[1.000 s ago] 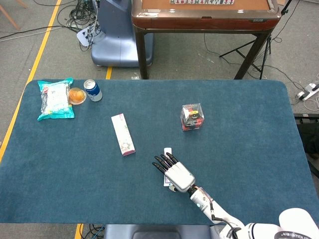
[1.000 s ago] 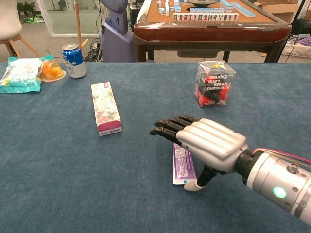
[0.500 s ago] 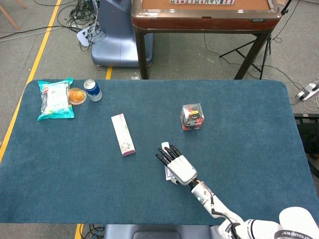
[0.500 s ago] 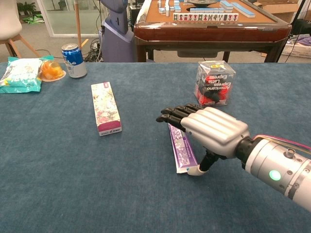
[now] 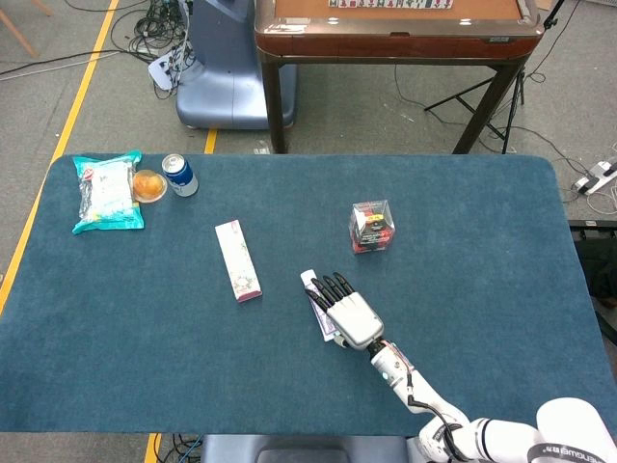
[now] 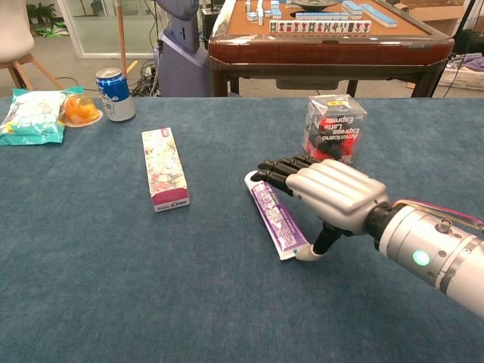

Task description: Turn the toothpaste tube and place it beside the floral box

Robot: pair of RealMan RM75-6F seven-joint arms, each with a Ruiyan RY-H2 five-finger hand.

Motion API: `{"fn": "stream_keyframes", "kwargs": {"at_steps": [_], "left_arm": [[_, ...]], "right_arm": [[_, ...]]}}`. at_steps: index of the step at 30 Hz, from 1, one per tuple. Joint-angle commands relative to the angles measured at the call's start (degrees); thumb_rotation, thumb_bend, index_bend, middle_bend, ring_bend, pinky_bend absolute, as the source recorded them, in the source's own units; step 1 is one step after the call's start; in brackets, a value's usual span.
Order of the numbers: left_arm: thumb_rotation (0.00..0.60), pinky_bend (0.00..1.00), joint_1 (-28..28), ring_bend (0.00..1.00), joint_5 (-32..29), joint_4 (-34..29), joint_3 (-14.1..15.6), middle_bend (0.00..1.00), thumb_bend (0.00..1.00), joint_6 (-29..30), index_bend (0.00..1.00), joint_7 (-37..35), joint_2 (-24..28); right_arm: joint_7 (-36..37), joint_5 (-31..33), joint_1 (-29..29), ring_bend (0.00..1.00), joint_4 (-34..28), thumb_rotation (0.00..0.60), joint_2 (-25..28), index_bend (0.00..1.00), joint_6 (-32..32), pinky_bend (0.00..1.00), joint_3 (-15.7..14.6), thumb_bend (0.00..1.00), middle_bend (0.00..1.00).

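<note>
Head view: my right hand [image 5: 349, 313] sits flat over the toothpaste tube [image 5: 316, 295], fingers stretched out together and pointing toward the far-left of the tabletop [image 5: 482, 289]. Tube pokes out from under the fingertips on the side facing the floral box [image 5: 237, 260]; its white end shows nearest the box's near end, most of the rest shows beside the hand. Tube is near the box but clearly apart, to the box's right. Box's long axis runs roughly away from me w/ a slight slant; tube's visible part slants a similar way, can't judge exactly from here. Left hand not in either view, so right hand is the only one in play.

Chest view: clearer. Right hand [image 6: 329, 195] lies over the tube [image 6: 275, 218], fingers straight and side by side, thumb down touching the tabletop at the tube's near end. Looks like pressing/sliding, not a pinch — I can't tell if anything is actually clamped. Tube's long axis runs diagonal: far end toward the floral box [image 6: 164, 167], near end under my thumb. Not yet parallel w/ the box, I judge. The gap to the box lies off to the hand's left, so next move prob. needs a bit more twist plus a push left toward the box.
</note>
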Motion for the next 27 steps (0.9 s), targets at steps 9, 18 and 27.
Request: {"fn": "stream_keyframes", "kwargs": {"at_steps": [9,18,27], "left_arm": [[0.6,0.51,0.0,0.43,-0.3,0.1,-0.1,0.61,0.24,-0.1,0.66,0.0,-0.1],[0.6,0.51,0.3,0.44,-0.8,0.4,-0.3,0.61,0.24,-0.1,0.66,-0.7,0.1],[0.6,0.51,0.6,0.44,-1.5,0.7,-0.8,0.61,0.24,-0.1,0.66,-1.6,0.5]], "right_arm": [[0.9,2.0,1.7,0.0,3.6,0.6,-1.6,0.09,-1.3,0.06,1.9,0.0,0.0],[2.3,3.0,3.1,0.0,6.2,0.6,-3.3,0.09,-1.7,0.06,3.3,0.0,0.0],[3.4,3.3,4.8,0.0,7.9,0.6,-5.4,0.09,-2.2,0.06,4.2,0.0,0.0]]}}
